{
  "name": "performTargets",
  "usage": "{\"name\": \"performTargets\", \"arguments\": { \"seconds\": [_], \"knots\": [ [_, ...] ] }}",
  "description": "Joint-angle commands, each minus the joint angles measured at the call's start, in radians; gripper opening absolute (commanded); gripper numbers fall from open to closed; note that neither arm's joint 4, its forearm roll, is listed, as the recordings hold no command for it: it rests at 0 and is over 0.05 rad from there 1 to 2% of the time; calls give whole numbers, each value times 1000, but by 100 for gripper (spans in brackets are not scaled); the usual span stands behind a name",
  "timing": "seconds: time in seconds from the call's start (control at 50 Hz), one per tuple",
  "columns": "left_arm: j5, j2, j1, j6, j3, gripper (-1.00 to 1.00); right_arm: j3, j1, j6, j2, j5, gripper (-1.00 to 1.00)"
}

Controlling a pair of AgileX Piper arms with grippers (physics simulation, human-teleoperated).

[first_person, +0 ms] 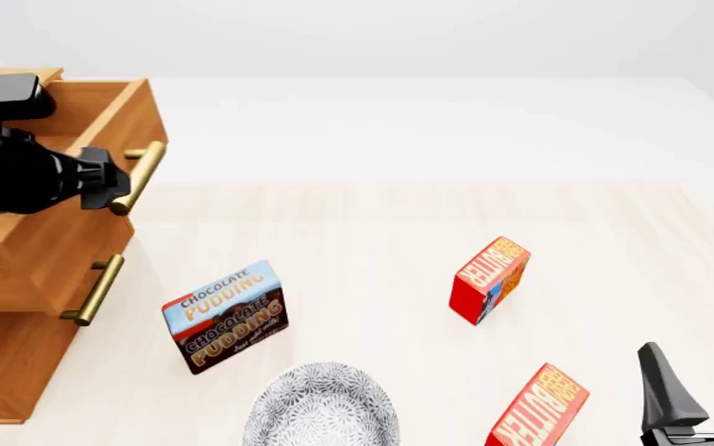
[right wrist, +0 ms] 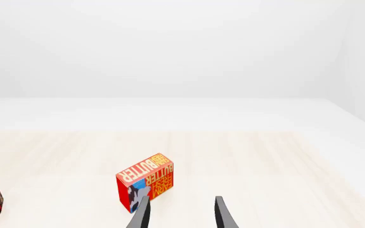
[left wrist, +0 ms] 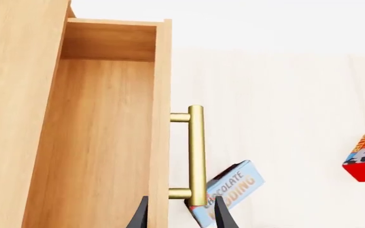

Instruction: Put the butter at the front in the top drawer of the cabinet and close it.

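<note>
At the near edge of the pale wooden table (first_person: 370, 232), a patterned grey-white round bowl (first_person: 323, 409) sits beside the front butter (first_person: 541, 409), a small upright red box with orange-yellow lettering, cut off by the frame's bottom edge. Just right of it the right gripper (first_person: 699, 381) hangs with its dark fingers spread apart and holding nothing. A little farther back stands the blue-and-brown Chocolate Pudding box (first_person: 226, 316), and to its right the second red butter box (first_person: 491, 281), tilted. On the left rises the light-brown wooden cabinet (first_person: 10, 279); its top drawer (first_person: 127, 111) is pulled out and open. The left gripper (left wrist: 181, 213) is at the drawer's brass bar handle (left wrist: 196, 154), its fingers parted around the drawer front and handle end, not visibly clamping.
</note>
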Motion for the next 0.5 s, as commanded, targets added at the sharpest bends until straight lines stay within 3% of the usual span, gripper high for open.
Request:
{"name": "performTargets", "arguments": {
  "seconds": [0.02,0.5],
  "knots": [
    [-3,14,-56,-17,-8,100,0,0,0,0,-3,100],
    [14,23,-193,-76,-36,100,0,0,0,0,-4,100]
  ]
}}
